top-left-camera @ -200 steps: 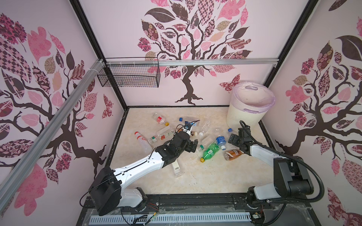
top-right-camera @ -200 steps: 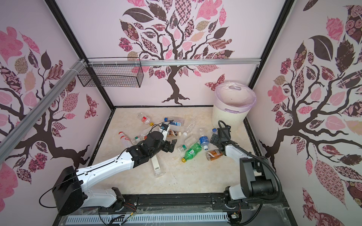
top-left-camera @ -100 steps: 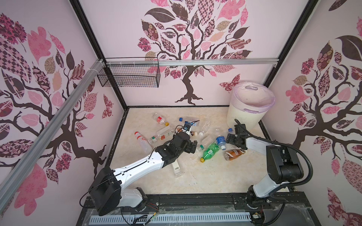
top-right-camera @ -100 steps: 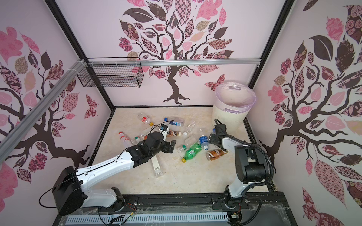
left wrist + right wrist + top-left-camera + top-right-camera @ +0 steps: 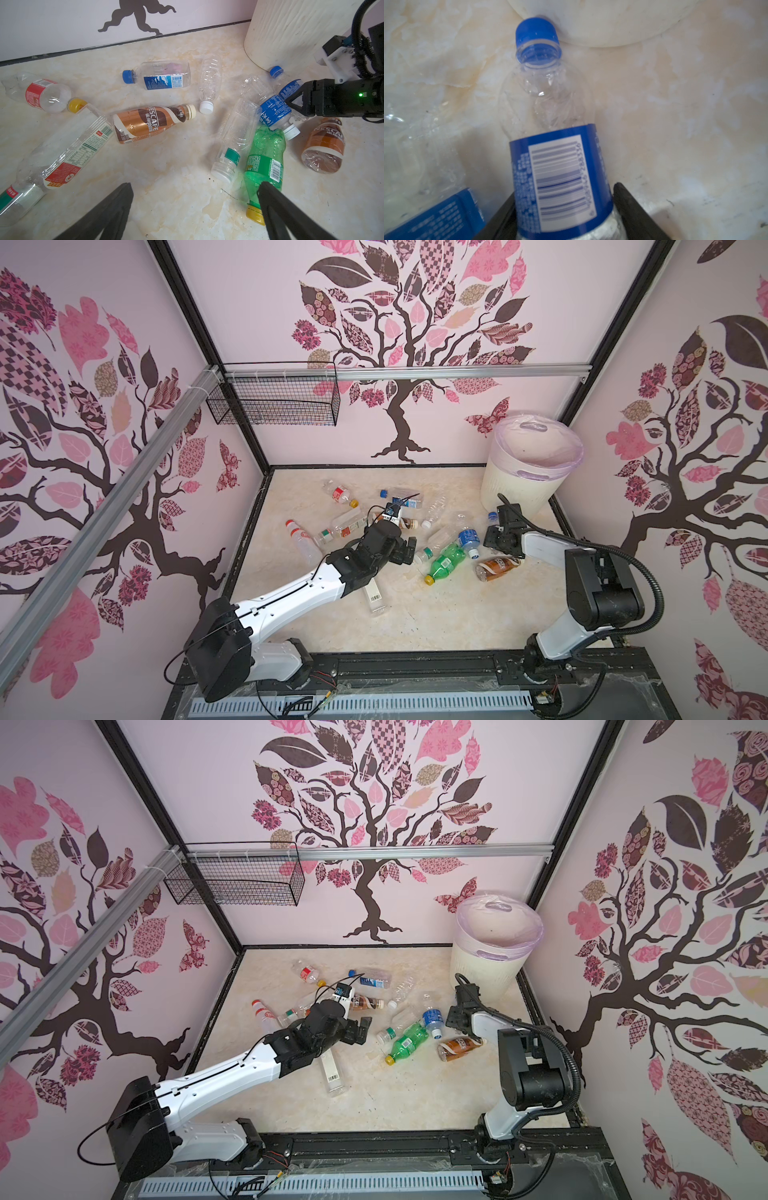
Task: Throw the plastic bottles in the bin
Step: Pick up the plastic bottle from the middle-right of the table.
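**Pick-up at the foot of the bin.** The right gripper (image 5: 563,191) is low over the floor (image 5: 436,614). Its fingers are narrow and sit against both sides of the blue label of a blue-capped bottle (image 5: 550,99). The bottle lies flat, with its cap touching the base of the bin (image 5: 513,489). No bottle shows inside the bin.

**Likely faults.**
- (a) The bottle is thin and empty, so it may buckle or squirt out of the fingers when squeezed.
- (b) The tall bin wall stands right in front, so a lift that swings forward too soon could hit it and shove the bin.
- (c) A white-capped bottle (image 5: 274,110) and a crumpled clear bottle (image 5: 254,88) lie just beside the fingers and could be dragged or sent rolling.

**Surroundings.**
- The white-capped bottle leans on a green bottle (image 5: 266,158).
- A brown bottle (image 5: 496,567) lies close under the right arm.
- The left gripper (image 5: 193,185) is wide open and empty. Its fingers are well above the height of the green bottle, and a level sweep would pass over it.
- More scattered bottles (image 5: 365,982) cover the middle of the floor.
- The wire basket (image 5: 274,406) on the wall is well clear of everything.
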{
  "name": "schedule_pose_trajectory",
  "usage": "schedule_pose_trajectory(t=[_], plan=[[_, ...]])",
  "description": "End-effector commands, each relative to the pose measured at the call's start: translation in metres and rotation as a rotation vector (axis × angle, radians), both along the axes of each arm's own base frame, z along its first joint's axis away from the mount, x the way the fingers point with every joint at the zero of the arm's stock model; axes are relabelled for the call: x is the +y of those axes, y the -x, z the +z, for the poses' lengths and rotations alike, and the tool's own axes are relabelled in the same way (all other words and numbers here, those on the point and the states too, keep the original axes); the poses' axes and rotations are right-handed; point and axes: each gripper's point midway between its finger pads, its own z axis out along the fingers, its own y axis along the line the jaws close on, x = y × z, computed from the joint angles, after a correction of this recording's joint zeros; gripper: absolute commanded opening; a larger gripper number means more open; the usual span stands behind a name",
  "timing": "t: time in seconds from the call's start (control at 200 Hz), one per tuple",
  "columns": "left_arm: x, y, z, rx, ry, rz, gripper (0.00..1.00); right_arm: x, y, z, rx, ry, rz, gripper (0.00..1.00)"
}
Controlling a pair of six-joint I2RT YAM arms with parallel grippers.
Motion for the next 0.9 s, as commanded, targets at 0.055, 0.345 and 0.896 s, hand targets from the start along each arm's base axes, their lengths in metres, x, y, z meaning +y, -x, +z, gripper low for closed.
schedule_pose_trajectory(t=[0.055,0.345,0.896], plan=[[0.004,-0.002,0.029,-0.05,0.047,0.025,0.98,0.004,-0.004,0.022,-0.055,-0.008,0.013,0.55],[0.013,-0.003,0.046,-0.092,0.031,0.049,0.98,0.029,-0.013,0.076,-0.151,-0.015,0.079,0.55],[0.018,-0.016,0.114,-0.223,0.014,0.084,0.98,0.087,-0.013,0.355,-0.743,-0.126,0.261,0.53]])
